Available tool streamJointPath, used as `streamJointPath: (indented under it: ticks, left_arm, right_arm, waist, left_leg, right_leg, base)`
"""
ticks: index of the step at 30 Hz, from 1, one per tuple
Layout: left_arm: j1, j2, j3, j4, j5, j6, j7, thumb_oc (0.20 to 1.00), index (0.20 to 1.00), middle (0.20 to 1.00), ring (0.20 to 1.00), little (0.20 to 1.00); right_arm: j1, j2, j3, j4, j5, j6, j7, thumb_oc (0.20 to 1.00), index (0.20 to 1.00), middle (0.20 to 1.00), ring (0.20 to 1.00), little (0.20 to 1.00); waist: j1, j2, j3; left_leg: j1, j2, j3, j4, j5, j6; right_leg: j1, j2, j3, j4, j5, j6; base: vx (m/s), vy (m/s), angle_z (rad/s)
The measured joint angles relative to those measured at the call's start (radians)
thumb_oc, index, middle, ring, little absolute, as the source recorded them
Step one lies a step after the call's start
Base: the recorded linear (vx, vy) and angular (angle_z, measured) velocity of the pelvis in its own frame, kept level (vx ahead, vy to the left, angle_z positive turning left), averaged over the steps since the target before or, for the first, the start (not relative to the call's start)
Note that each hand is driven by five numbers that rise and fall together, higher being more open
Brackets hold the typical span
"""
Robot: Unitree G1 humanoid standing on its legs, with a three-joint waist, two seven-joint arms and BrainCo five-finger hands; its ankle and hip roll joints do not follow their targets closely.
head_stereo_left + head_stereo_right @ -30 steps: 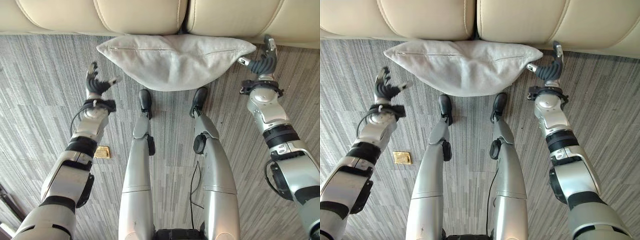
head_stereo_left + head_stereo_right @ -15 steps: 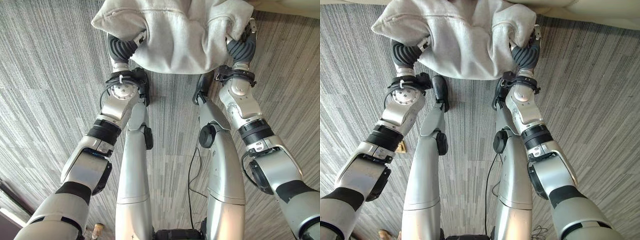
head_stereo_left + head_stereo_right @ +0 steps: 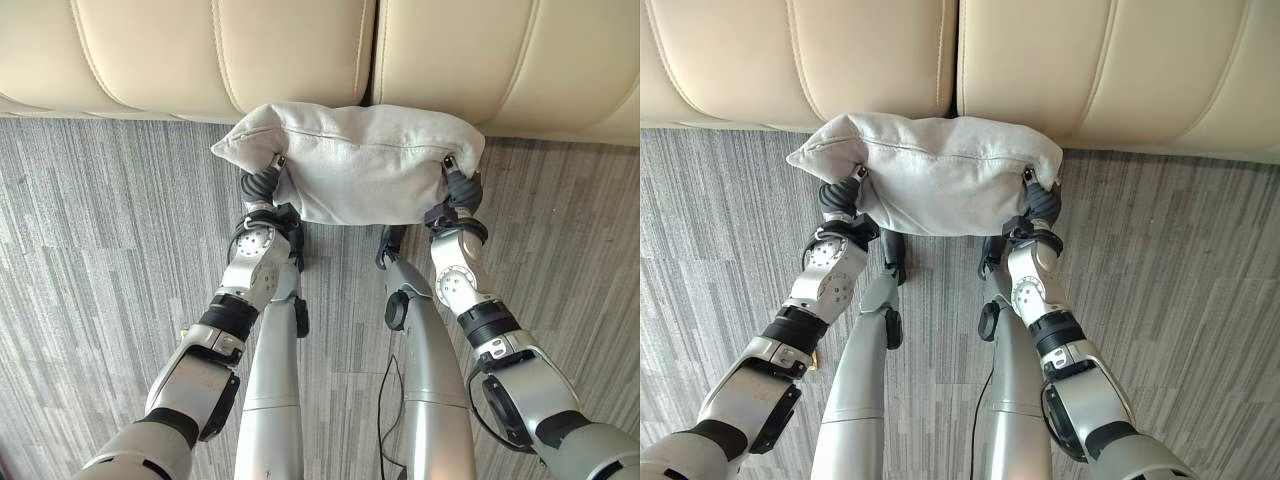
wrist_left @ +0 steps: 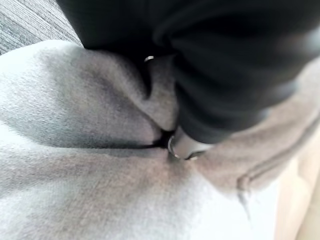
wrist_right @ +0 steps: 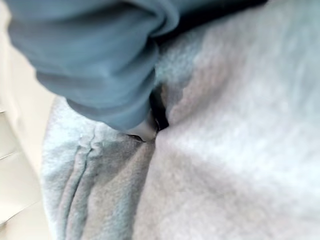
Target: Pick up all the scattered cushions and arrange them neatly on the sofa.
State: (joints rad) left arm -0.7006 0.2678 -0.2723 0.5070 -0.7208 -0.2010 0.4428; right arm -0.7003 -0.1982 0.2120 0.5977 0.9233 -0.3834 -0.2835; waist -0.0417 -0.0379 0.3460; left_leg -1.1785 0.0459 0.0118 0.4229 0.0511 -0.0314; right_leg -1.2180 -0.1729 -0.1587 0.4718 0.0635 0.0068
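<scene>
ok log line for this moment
cushion: lifted off floor, before sofa | left hand: shut on cushion | right hand: shut on cushion

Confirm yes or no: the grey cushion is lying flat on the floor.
No: the grey cushion is held up by the left hand and right hand.

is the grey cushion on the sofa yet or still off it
Off it. The cushion hangs in front of the sofa, gripped by the left hand and right hand.
</scene>
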Motion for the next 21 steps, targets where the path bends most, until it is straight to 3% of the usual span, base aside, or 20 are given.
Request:
streamJointPath:
  ticks: [6, 8, 10, 21]
  left_arm:
    - [0.123, -0.004, 0.002, -0.054, 0.020, 0.007, -0.033, 0.200, 0.200, 0.200, 0.200, 0.200]
    - [0.225, -0.008, -0.001, -0.104, 0.049, 0.013, -0.041, 0.200, 0.200, 0.200, 0.200, 0.200]
    - [0.275, -0.003, 0.002, -0.113, 0.075, 0.013, -0.042, 0.200, 0.200, 0.200, 0.200, 0.200]
    - [0.567, 0.011, 0.006, -0.260, 0.195, 0.058, -0.053, 0.200, 0.200, 0.200, 0.200, 0.200]
  right_arm:
    - [0.150, 0.006, 0.018, -0.033, -0.011, 0.042, 0.014, 0.200, 0.200, 0.200, 0.200, 0.200]
    - [0.259, -0.003, 0.051, -0.081, -0.057, 0.063, 0.013, 0.200, 0.200, 0.200, 0.200, 0.200]
    - [0.315, -0.021, 0.076, -0.111, -0.126, 0.090, 0.006, 0.200, 0.200, 0.200, 0.200, 0.200]
    - [0.538, -0.100, 0.079, -0.286, -0.474, 0.257, -0.008, 0.200, 0.200, 0.200, 0.200, 0.200]
  waist:
    - [0.001, 0.000, 0.001]
    - [0.003, -0.002, 0.002]
    - [0.002, -0.002, 0.002]
    - [0.023, 0.012, -0.044]
  left_leg:
    - [0.199, 0.000, 0.009, -0.100, 0.011, -0.008]
    - [0.370, -0.002, 0.016, -0.188, 0.036, -0.006]
    - [0.488, 0.006, 0.017, -0.240, 0.035, -0.007]
    - [0.996, 0.022, 0.015, -0.476, 0.052, -0.014]
  right_leg:
    - [0.186, 0.010, 0.000, -0.078, 0.006, 0.012]
    - [0.340, 0.017, -0.006, -0.137, 0.030, -0.005]
    - [0.455, 0.027, -0.007, -0.182, 0.012, 0.020]
    - [0.999, 0.067, -0.056, -0.469, 0.058, 0.031]
  base:
    - [-0.02, -0.013, -0.03]
    - [-0.04, -0.038, -0.06]
    - [0.05, -0.036, -0.07]
    - [0.16, -0.014, 0.03]
